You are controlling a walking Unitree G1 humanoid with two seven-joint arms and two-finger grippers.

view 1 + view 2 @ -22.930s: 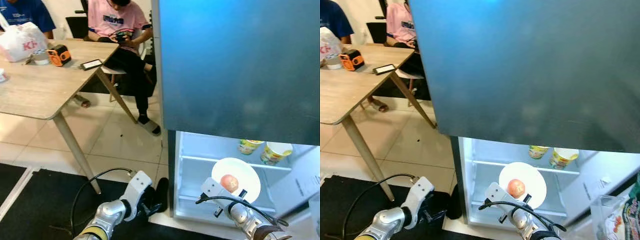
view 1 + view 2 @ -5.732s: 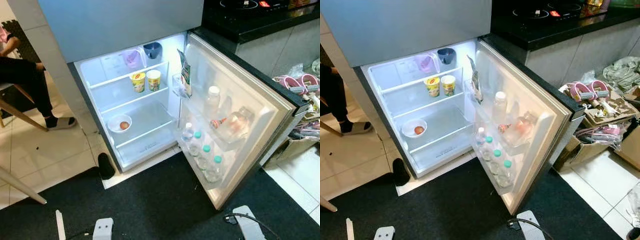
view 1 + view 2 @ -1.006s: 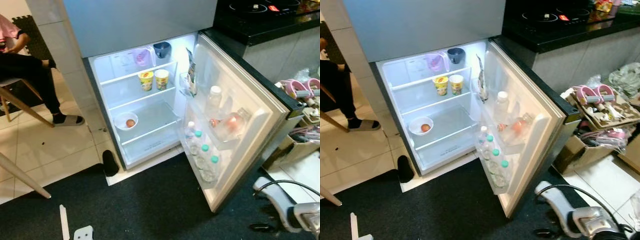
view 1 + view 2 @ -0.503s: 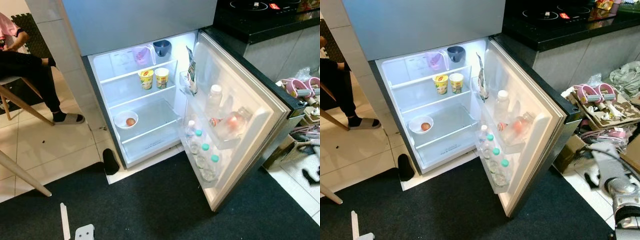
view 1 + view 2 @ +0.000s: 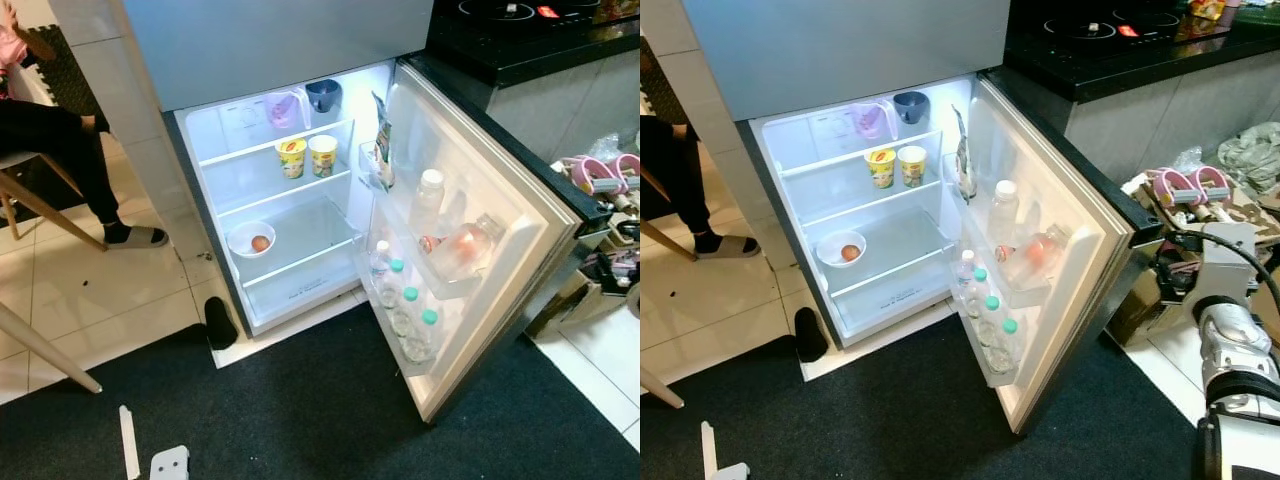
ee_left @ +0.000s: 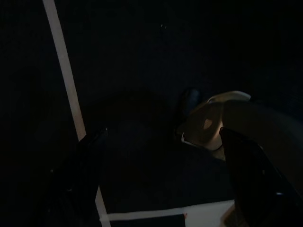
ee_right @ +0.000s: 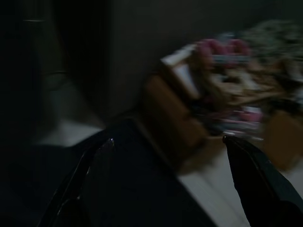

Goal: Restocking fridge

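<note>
My right arm (image 5: 1230, 340) has come up at the right edge since half a second ago, now standing beside the open fridge door (image 5: 480, 210); fridge contents unchanged.

Left gripper (image 6: 156, 179) hangs low over the dark mat (image 5: 300, 410), fingers (image 6: 80, 175) spread apart, holding nothing; a pale tape line (image 6: 66, 90) runs under it.

Fridge (image 5: 280, 210), ahead and between the two grippers, is lit. A white bowl (image 5: 251, 240) holding a reddish fruit (image 5: 260, 243) sits on the lower shelf; two cups (image 5: 307, 156) on the shelf above. Bottles (image 5: 405, 310) fill the door rack.

Right gripper (image 7: 170, 179) is open and empty, pointing at cardboard boxes (image 7: 189, 118) of clutter just beyond, beside the black counter (image 5: 1110, 50).

A seated person's leg (image 5: 90, 170) is far left on the tiled floor (image 5: 90, 300). Free room lies on the mat in front of the fridge.
</note>
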